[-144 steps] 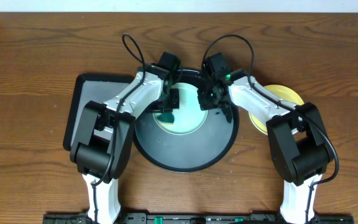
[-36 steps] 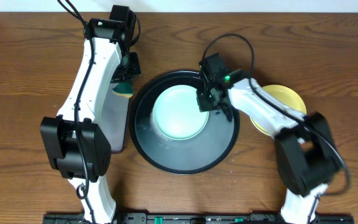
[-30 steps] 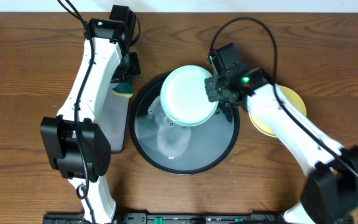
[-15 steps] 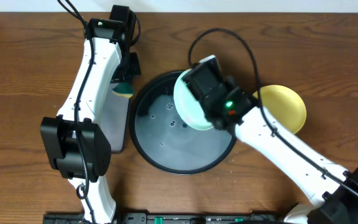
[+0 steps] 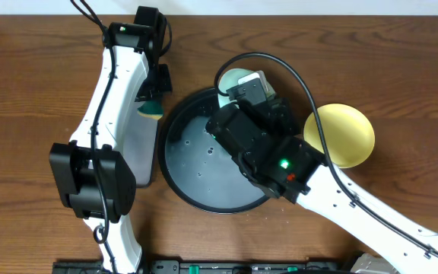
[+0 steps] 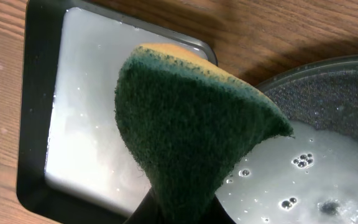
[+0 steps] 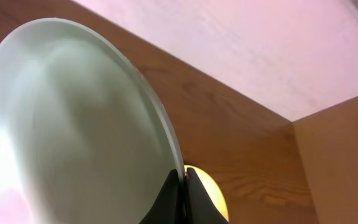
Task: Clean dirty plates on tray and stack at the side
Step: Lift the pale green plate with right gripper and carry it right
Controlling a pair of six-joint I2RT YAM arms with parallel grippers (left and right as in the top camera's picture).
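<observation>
The right gripper [image 7: 182, 182] is clamped on the rim of a pale mint plate [image 7: 73, 137]. It holds the plate tipped up on edge above the far side of the round black tray [image 5: 192, 173], whose floor is wet and flecked with bubbles. A yellow plate [image 5: 344, 135] lies flat on the wooden table [image 5: 29, 114] to the tray's right, while the left gripper [image 6: 180, 210] pinches a green-and-yellow sponge [image 6: 185, 124] above the far corner of the grey rectangular tray [image 6: 35, 124], close beside the round one.
</observation>
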